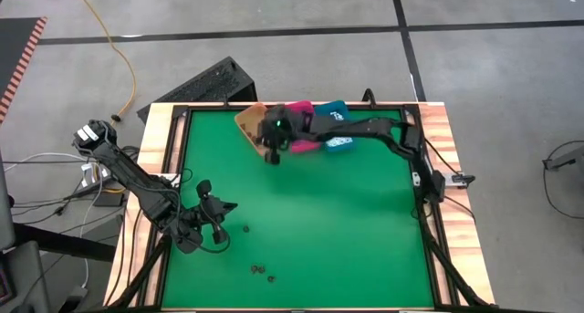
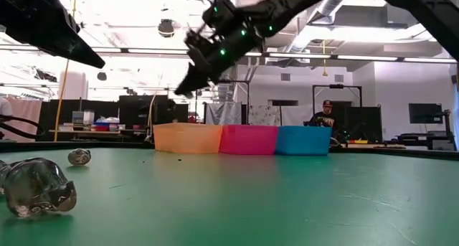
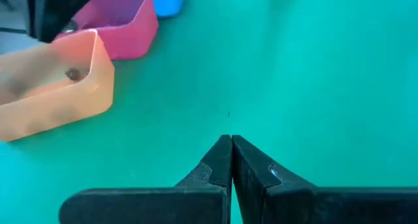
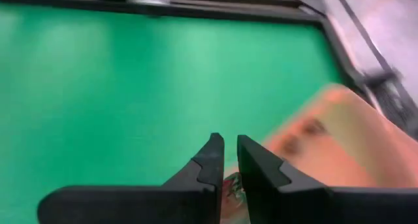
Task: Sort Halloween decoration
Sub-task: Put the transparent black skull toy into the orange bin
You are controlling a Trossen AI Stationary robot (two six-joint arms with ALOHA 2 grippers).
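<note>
High view takes in my whole green table (image 1: 347, 222). My right arm (image 1: 374, 129) stretches from the right edge toward the middle of the far edge. My left arm (image 1: 137, 176) waits by the near left corner.

Three bins stand in a row against the far edge, touching side to side: the orange bin (image 1: 248, 121), the pink bin (image 1: 301, 108) and the teal bin (image 1: 333, 108).

My right gripper (image 1: 272, 154) hangs above the table, just on the near side of the orange bin. Whether it pinches a piece I cannot tell. My left gripper (image 1: 217, 213) is pressed together on nothing and points across bare cloth.

The Halloween decoration (image 1: 258, 270) left to sort is a few dark bits loose near the near edge, well apart from the bins. A few small dark pieces lie inside the orange bin.

I judge the step in hand to be a drop at the orange bin. If my right gripper carries a bit, the next move calls for getting squarely over the bin's mouth before letting go. If not, it calls for the long trip to the near edge and a careful pinch on something very small.
</note>
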